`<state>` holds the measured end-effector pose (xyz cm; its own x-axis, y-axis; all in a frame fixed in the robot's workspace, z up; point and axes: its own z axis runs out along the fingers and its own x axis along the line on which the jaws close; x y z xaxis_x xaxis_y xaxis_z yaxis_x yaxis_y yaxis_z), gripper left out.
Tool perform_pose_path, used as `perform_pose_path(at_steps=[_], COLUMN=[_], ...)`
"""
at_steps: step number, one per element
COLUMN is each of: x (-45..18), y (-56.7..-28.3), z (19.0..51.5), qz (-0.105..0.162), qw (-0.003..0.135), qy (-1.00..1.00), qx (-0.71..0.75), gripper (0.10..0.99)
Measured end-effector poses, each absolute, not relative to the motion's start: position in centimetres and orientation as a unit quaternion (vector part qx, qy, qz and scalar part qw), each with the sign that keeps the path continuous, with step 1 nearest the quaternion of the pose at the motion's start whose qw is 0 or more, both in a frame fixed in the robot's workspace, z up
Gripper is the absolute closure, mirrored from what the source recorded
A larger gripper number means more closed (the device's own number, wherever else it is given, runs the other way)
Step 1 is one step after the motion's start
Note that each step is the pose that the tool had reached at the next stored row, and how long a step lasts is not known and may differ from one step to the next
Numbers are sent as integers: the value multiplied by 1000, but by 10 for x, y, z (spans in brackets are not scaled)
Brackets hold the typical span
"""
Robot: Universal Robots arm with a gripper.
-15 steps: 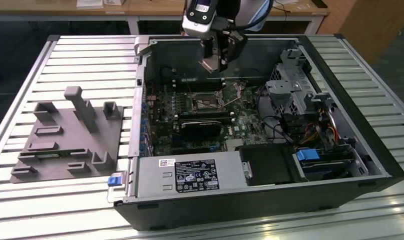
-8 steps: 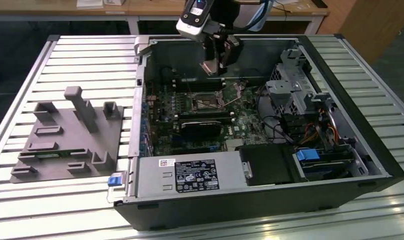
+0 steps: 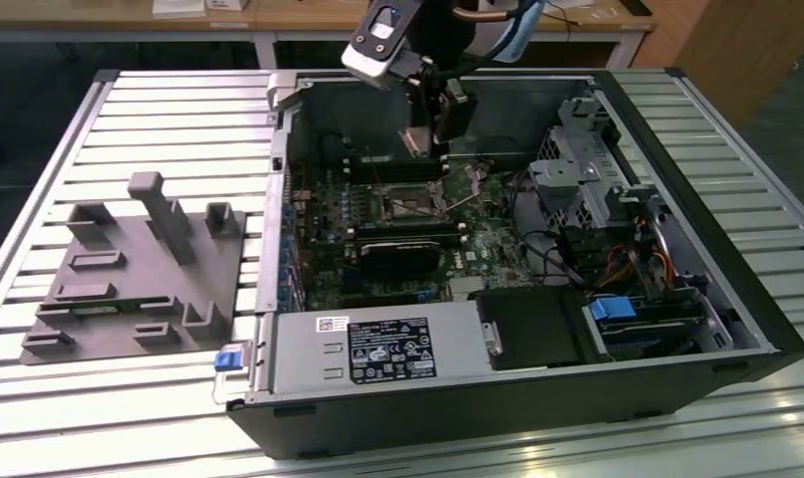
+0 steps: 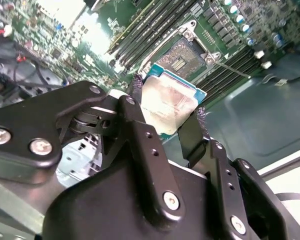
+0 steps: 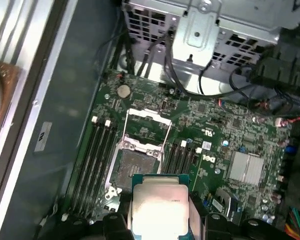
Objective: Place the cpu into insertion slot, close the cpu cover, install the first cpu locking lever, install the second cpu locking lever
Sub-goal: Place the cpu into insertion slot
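Single arm (image 3: 391, 35) enters exterior view at 12 o'clock, wrist tilted, gripper (image 3: 432, 139) hanging toward 6 o'clock. In second wrist view, both black fingers (image 4: 140, 135) pinch opposite edges of cpu (image 4: 167, 102), its flat face showing.

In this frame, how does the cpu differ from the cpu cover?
The cpu is a solid plate with a dull silver top; the cpu cover is a thin frame with a cut-out centre. The cpu is gripped in the end effector, off the motherboard; the cpu cover sits on the board, swung open beside the bare socket. Both are squarish and of silvery metal.
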<state>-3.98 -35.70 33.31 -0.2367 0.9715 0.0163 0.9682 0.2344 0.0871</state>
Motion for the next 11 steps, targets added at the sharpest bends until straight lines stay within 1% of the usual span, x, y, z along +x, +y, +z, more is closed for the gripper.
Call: perform_pose_path(at_steps=[6, 11], x=[-40, -40], y=[-357, -353], z=[327, 318], qz=[38, 38], qw=[23, 23], qy=[751, 748], qx=[658, 662], gripper=[549, 549])
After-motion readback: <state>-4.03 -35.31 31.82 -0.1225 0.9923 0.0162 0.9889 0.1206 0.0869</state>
